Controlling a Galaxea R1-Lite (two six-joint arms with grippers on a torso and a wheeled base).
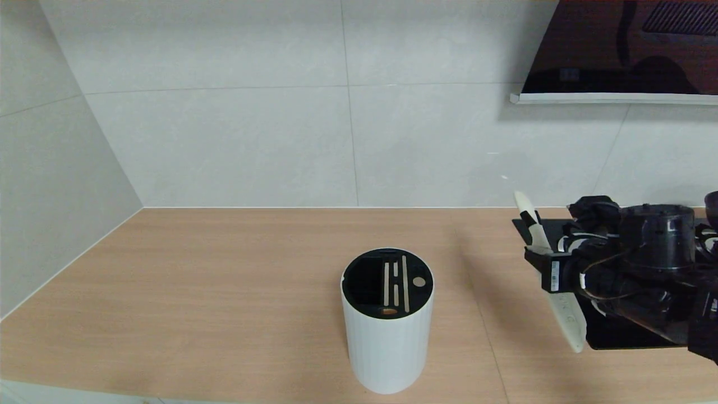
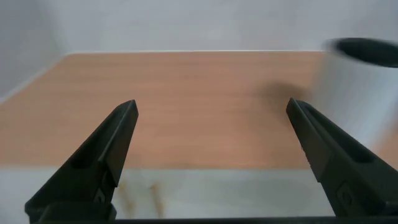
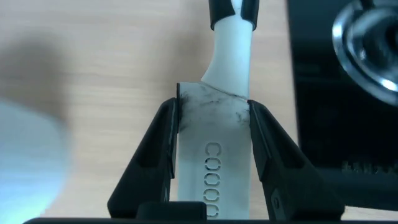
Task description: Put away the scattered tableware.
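**Right gripper** (image 1: 539, 247): closed on the white knife (image 1: 566, 317), at the right of the scene above the left edge of a black hob (image 1: 617, 336). The right wrist view shows both jaws pressed flat against the broad white part (image 3: 214, 149), which carries grey marbled smudges and raised lettering.

**Knife:** smooth, hard-looking and slim. Its long axis runs near to far, tilted. The narrow end, with a black band, points far and upward, and the broad, blunt end hangs near and low.

**Holder** (image 1: 387, 342): a white upright cylinder with finely ribbed walls, standing on the counter to the left of the held knife and well apart from it. Its flat black top has one large opening, several narrow slots running near to far, and a small round hole. Judged from the layout, the knife must travel left and be turned upright, broad end down, to meet a slot. The right arm is the one carrying it.

**Left gripper** (image 2: 211, 109): jaws spread wide, holding nothing, raised above the counter at its near edge, with the holder (image 2: 357, 93) to its right.

**Counter** (image 1: 224, 280): matte, pale wood grain.

**Wall:** large pale grey tiles.
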